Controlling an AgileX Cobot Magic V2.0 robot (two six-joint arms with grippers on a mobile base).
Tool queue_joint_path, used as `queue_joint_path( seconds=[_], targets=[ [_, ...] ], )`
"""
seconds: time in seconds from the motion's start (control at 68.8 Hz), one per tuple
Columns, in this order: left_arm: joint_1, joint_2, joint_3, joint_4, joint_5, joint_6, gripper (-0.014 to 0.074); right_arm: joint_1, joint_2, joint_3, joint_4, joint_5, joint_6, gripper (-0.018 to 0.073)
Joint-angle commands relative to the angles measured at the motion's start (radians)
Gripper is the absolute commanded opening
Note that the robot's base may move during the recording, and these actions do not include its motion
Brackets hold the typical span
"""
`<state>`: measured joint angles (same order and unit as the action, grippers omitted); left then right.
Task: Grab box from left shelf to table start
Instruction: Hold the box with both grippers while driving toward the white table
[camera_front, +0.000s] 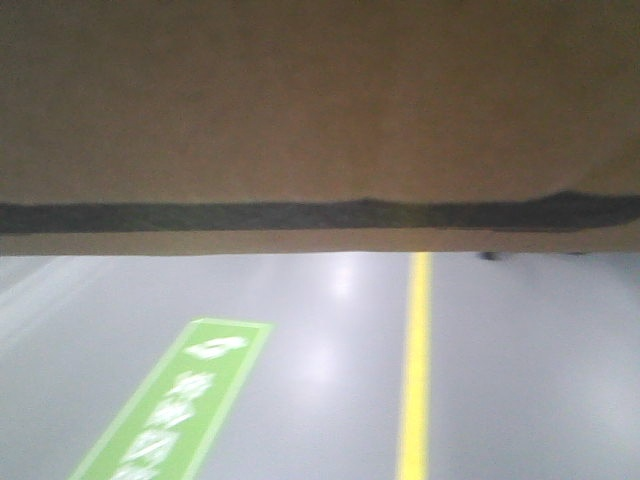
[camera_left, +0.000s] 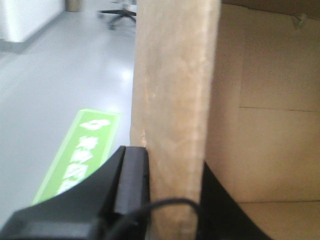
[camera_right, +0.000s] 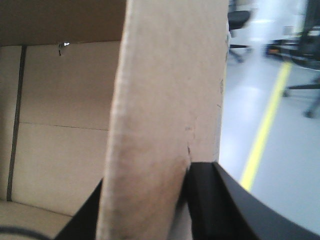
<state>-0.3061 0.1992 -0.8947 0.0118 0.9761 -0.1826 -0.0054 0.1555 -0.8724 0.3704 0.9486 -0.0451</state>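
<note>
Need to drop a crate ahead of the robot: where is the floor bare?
Bare grey floor lies between the green marking and the yellow line, and again right of that line. Above it is crowded: the box fills the view, left gripper and right gripper clamped on its walls.

Glossy grey floor (camera_front: 540, 380) w/ yellow line (camera_front: 416, 370), green floor sign (camera_front: 180, 400), office chair (camera_left: 119, 17) in bkgd.

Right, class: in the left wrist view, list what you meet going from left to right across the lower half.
green floor marking → outer black finger → wall of the box → inner black finger. Both fingers belong to the left gripper, clamped on that wall.
</note>
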Motion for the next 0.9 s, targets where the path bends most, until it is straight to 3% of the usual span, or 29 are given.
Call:
queue_joint_path(
  seconds=[0.0,0.887],
  targets=[
    [-0.005,0.009,-0.037,0.004,-0.196,-0.032,-0.0093,-0.007,0.022,-0.028,-0.05,-0.145,0.0,0.0058],
    [-0.005,0.009,-0.037,0.004,-0.196,-0.032,-0.0093,-0.007,0.022,-0.028,-0.05,-0.146,0.0,0.0058]
  ],
)
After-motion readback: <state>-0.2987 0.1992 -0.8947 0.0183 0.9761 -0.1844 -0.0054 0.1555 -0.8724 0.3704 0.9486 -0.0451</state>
